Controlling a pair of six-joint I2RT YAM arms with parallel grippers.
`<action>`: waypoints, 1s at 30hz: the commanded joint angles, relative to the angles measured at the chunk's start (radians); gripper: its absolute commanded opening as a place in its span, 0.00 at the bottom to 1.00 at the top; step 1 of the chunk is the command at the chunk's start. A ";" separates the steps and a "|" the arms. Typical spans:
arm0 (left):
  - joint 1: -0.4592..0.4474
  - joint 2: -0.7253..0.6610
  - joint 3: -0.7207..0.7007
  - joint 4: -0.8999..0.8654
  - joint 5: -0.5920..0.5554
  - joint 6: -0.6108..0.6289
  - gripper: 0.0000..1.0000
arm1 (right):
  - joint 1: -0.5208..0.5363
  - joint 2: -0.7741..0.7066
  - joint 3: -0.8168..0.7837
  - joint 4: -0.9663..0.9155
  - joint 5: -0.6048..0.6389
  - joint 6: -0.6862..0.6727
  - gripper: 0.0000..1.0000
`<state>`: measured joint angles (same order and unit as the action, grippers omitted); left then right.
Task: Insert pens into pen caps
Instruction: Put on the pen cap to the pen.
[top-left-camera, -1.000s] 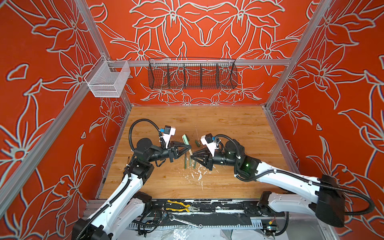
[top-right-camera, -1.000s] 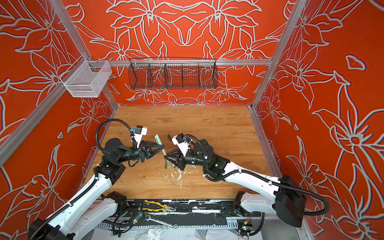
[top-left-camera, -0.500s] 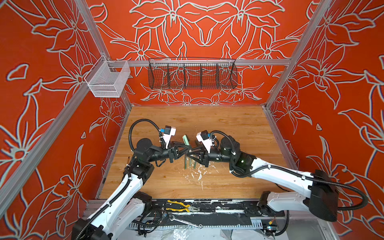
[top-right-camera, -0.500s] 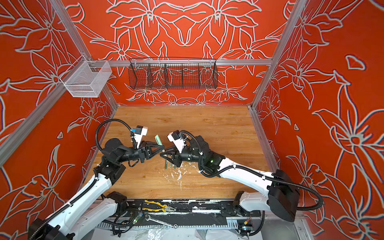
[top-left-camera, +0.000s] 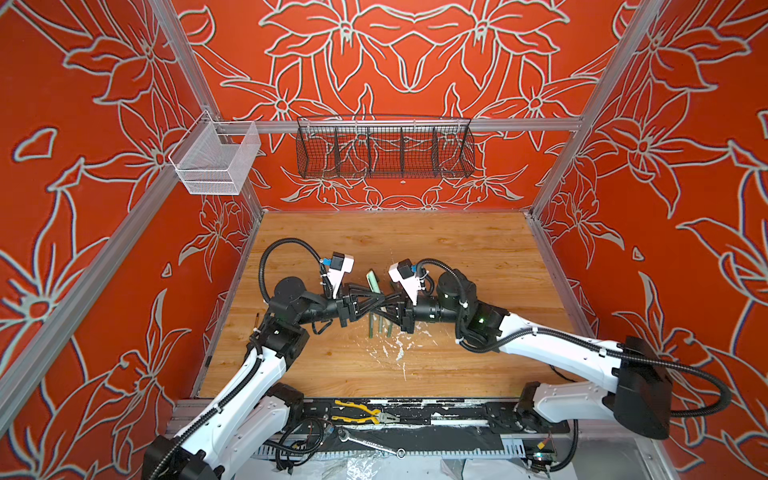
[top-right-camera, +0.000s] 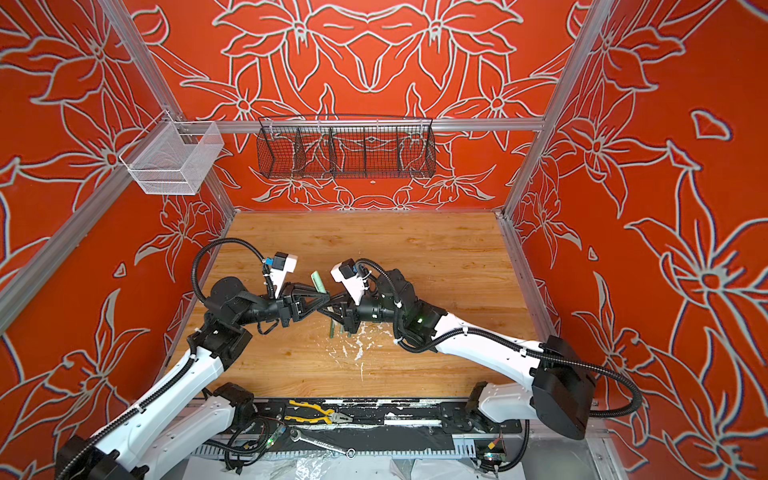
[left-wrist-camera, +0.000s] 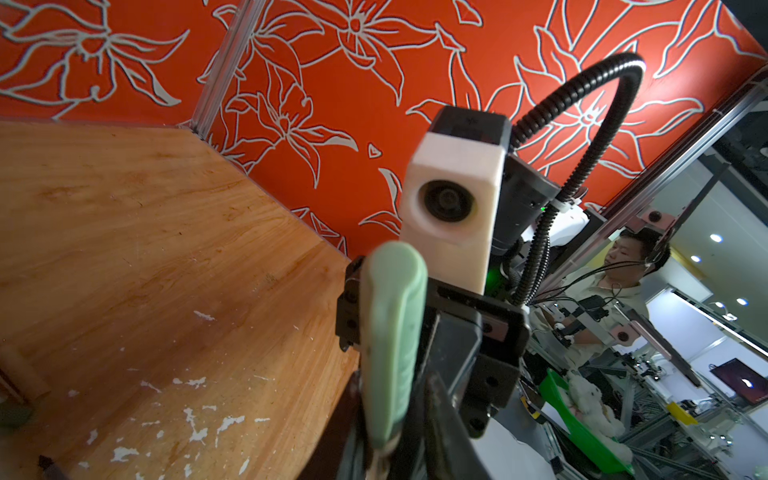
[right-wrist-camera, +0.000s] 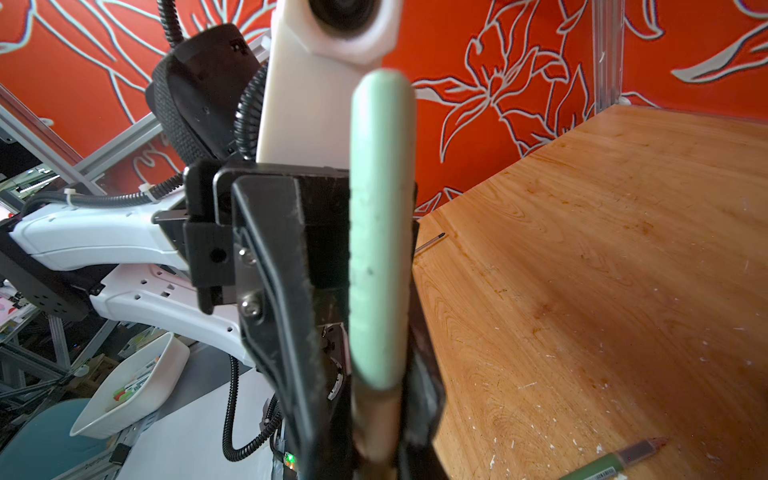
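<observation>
A pale green pen cap (top-left-camera: 372, 281) (top-right-camera: 318, 281) sticks up where my two grippers meet above the middle of the table. It sits on the end of a tan pen (right-wrist-camera: 376, 415). My right gripper (right-wrist-camera: 376, 449) (top-left-camera: 384, 308) is shut on that tan pen just below the cap (right-wrist-camera: 380, 228). The jaws of my left gripper (left-wrist-camera: 395, 449) (top-left-camera: 379, 297) flank the cap (left-wrist-camera: 395, 332) with a thin dark gap, so it stands open. Green pens (top-left-camera: 380, 326) (top-right-camera: 337, 328) lie side by side on the wood under the grippers. One green pen (right-wrist-camera: 602, 469) shows its dark tip.
White flecks (top-left-camera: 395, 349) mark the wooden table (top-left-camera: 478, 257). A thin stick (top-left-camera: 256, 322) lies by the left wall. Yellow-handled pliers (top-left-camera: 361, 413) and a wrench (top-left-camera: 365, 440) lie on the front rail. A black wire basket (top-left-camera: 384, 147) and a white mesh basket (top-left-camera: 216, 162) hang high.
My right arm moved left until its gripper met the left one. The right jaws closed on the tan pen. The left jaws have eased apart round the cap.
</observation>
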<state>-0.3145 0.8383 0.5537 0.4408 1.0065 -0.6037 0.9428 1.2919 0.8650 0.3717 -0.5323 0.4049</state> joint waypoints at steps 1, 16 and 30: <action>-0.004 -0.016 0.022 0.009 0.013 0.003 0.43 | 0.005 -0.002 0.018 -0.009 -0.015 0.005 0.01; 0.002 -0.087 0.029 -0.130 -0.112 0.092 0.83 | 0.006 -0.036 -0.046 -0.008 -0.114 0.023 0.00; 0.005 -0.081 0.035 -0.119 -0.064 0.093 0.52 | 0.011 -0.065 -0.077 -0.007 -0.129 0.017 0.00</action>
<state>-0.3134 0.7559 0.5636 0.2981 0.9070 -0.5159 0.9482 1.2488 0.8028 0.3481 -0.6407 0.4229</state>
